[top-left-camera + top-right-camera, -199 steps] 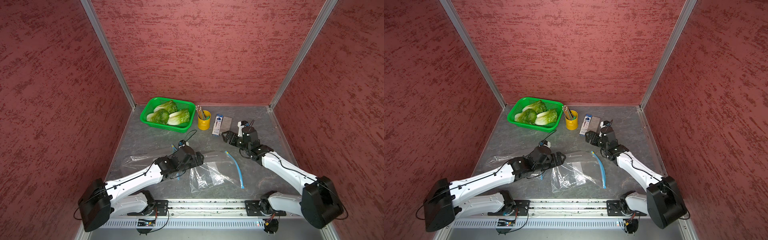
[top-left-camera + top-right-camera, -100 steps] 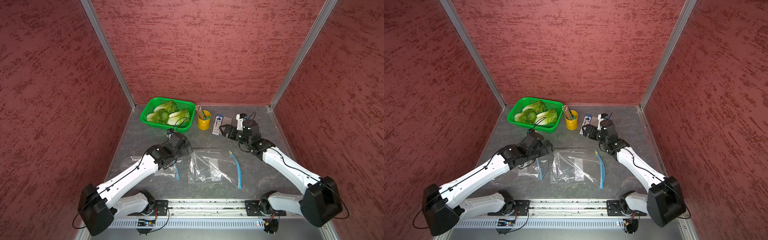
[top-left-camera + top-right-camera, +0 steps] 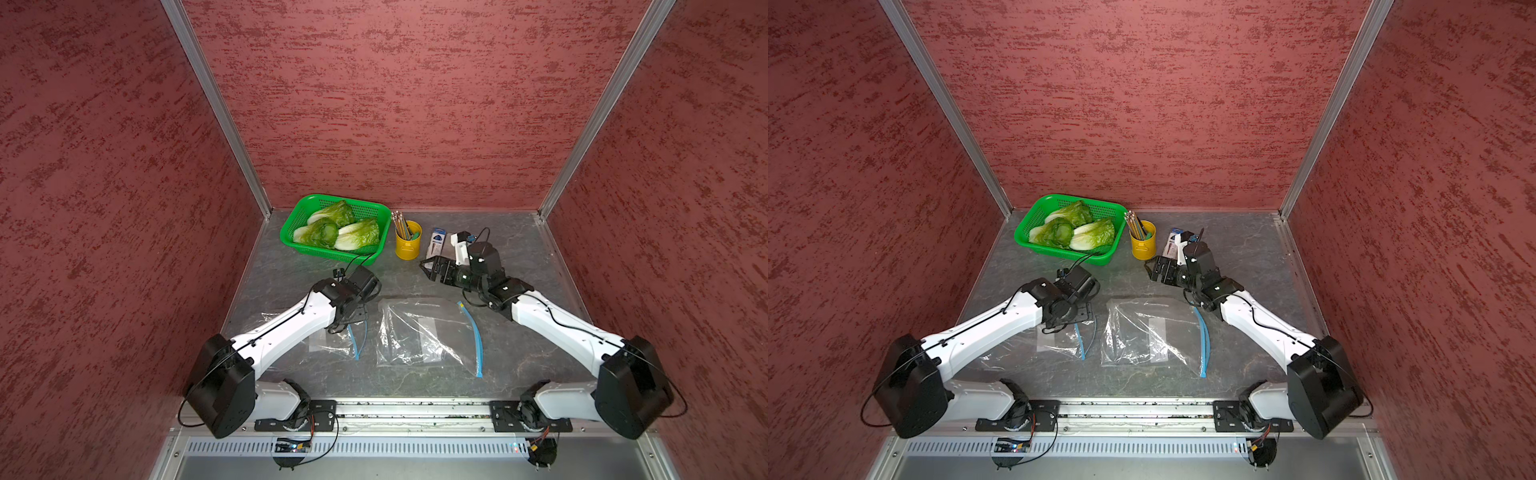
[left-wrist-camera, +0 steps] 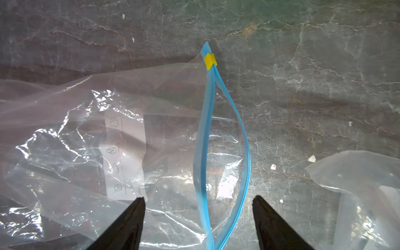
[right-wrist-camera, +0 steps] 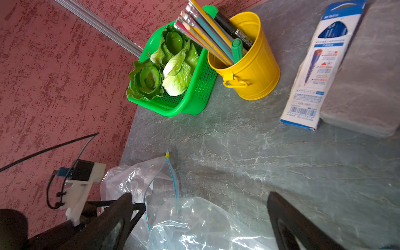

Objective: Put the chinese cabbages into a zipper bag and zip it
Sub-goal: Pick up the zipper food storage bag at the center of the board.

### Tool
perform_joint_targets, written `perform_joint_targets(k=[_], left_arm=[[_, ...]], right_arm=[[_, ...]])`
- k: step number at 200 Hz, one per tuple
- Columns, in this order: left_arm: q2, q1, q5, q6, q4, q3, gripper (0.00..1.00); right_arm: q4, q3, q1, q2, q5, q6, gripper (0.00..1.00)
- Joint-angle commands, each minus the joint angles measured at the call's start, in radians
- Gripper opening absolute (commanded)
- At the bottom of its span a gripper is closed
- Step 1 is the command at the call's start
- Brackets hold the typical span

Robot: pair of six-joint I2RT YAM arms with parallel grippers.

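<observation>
Three chinese cabbages (image 3: 336,230) (image 3: 1073,230) (image 5: 177,71) lie in a green basket (image 3: 349,253) (image 5: 194,101) at the back left. Two clear zipper bags lie flat. The larger bag (image 3: 419,332) (image 3: 1142,332) is in the middle, its blue zipper (image 3: 473,332) on its right side. The smaller bag (image 3: 332,345) (image 4: 86,140) lies to its left. My left gripper (image 3: 353,318) (image 4: 198,201) points down over the smaller bag, open, its jaws either side of the parted blue zipper strips (image 4: 203,129); a yellow slider (image 4: 210,61) sits at the far end. My right gripper (image 3: 430,266) (image 5: 199,199) hovers open and empty behind the larger bag.
A yellow cup of pencils (image 3: 408,243) (image 5: 253,71) stands right of the basket. Beside it lie a blue-and-white box (image 3: 436,245) (image 5: 318,65) and a grey pad (image 5: 363,75). Red walls close in the left, back and right sides.
My left arm has swung from the larger bag to above the smaller bag's zipper, and its jaws have narrowed a little. The larger bag lies flatter. My right gripper has shifted left.
</observation>
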Motion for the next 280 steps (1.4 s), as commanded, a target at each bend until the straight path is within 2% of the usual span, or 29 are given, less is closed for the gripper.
perform_joint_targets(k=[1,59,91,132,146,173,222,244,280], left_arm=[[0.038,0.010,-0.020,0.026,0.050,0.016,0.75],[0.154,0.020,-0.007,0.051,0.121,0.018,0.61],[0.188,0.022,-0.036,0.035,0.159,0.002,0.49],[0.203,0.023,-0.079,0.029,0.203,-0.010,0.26],[0.194,0.019,-0.097,0.031,0.209,-0.013,0.21],[0.153,0.018,-0.112,0.044,0.217,-0.022,0.13],[0.000,0.017,-0.122,0.103,0.179,-0.029,0.08],[-0.104,0.022,-0.097,0.158,0.184,-0.040,0.08],[-0.261,0.036,-0.023,0.249,0.189,-0.038,0.00]], right_arm=[[0.055,0.019,0.005,0.011,-0.023,0.010,0.99],[0.061,0.021,0.005,0.012,-0.026,0.017,0.99],[0.056,0.032,0.005,0.015,-0.030,0.014,0.99],[0.056,0.048,0.010,0.017,-0.040,0.014,0.99],[0.055,0.052,0.013,0.016,-0.041,0.015,0.99],[0.050,0.062,0.022,0.014,-0.048,0.015,0.99],[0.020,0.115,0.056,0.018,-0.068,0.019,0.99],[0.013,0.139,0.079,0.021,-0.068,0.036,0.99],[-0.016,0.195,0.142,0.057,-0.050,0.049,0.99]])
